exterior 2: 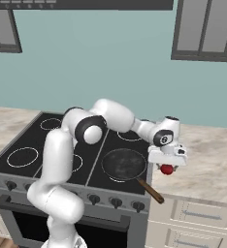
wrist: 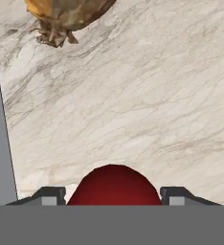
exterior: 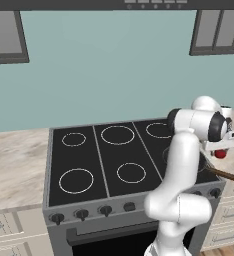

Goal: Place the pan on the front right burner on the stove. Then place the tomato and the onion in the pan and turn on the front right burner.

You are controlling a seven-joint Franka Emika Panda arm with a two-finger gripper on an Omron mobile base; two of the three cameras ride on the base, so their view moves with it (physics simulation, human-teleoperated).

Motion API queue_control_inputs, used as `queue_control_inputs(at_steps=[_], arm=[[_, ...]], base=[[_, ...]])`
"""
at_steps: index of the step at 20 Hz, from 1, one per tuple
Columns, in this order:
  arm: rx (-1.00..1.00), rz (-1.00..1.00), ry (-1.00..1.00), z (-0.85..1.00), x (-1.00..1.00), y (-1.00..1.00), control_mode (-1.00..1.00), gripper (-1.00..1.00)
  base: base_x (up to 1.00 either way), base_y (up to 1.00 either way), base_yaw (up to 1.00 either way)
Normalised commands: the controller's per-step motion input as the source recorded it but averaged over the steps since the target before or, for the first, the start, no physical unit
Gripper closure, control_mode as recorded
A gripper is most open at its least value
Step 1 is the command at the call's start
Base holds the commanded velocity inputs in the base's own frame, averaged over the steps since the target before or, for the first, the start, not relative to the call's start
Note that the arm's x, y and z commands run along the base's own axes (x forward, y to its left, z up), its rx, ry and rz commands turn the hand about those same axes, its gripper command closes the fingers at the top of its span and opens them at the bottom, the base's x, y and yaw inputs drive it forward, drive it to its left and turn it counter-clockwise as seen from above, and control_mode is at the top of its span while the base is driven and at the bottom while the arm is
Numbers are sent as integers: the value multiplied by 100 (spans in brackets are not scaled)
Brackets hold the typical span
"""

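While glossy, round red tomato (wrist: 114,185)

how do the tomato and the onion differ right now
The tomato is smooth, glossy red; the onion is tan-brown with a dry, papery tuft. The tomato sits between the fingertips of the tool, while the onion lies apart on the marble counter, with nothing touching it. Both are small rounded things beside the stove, and neither is in the pan yet.

Kitchen, stove (exterior: 89,165) (six rings), marble counter (exterior 2: 207,164)
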Motion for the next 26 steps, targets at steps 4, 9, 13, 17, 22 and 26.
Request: queue_control_inputs(at_steps=[4,9,13,17,22,26], arm=[[0,-1,-1,15,0,2,-100,100],[0,0,-4,32,-7,35,-100,100],[0,0,-7,25,-24,58,-100,100],[0,0,-7,5,-34,70,-100,100],[0,0,-6,0,-19,75,-100,100],[-1,0,-10,3,0,67,-100,100]], base=[[0,0,0],[0,0,0],[0,0,0],[0,0,0],[0,0,0],[0,0,0]])
